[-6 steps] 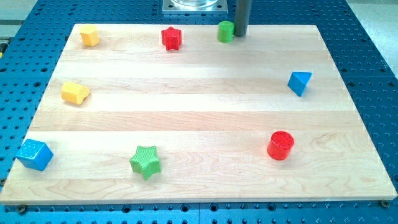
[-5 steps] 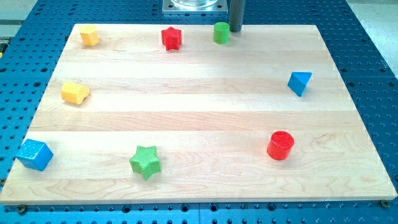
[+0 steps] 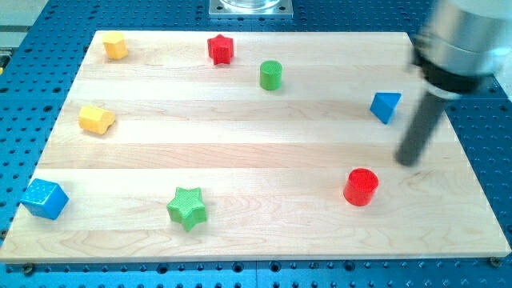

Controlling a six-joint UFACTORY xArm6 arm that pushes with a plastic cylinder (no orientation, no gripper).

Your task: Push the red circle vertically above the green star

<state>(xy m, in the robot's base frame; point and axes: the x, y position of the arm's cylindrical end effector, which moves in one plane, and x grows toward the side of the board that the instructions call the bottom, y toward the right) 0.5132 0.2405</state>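
Observation:
The red circle [image 3: 361, 186] sits on the wooden board at the view's lower right. The green star [image 3: 187, 208] lies at the lower left-centre, far to the left of the red circle. My tip [image 3: 409, 162] is on the board just up and to the right of the red circle, not touching it. The rod slants up to the arm's blurred end at the view's top right.
A blue triangular block [image 3: 386, 106] lies above my tip near the right edge. A green cylinder [image 3: 271, 75] and a red star [image 3: 220, 49] are near the top. A yellow block [image 3: 115, 45], another yellow block [image 3: 96, 119] and a blue cube [image 3: 43, 198] are on the left.
My tip has moved from the top edge beside the green cylinder down to the lower right near the red circle. The green cylinder has shifted down and to the left.

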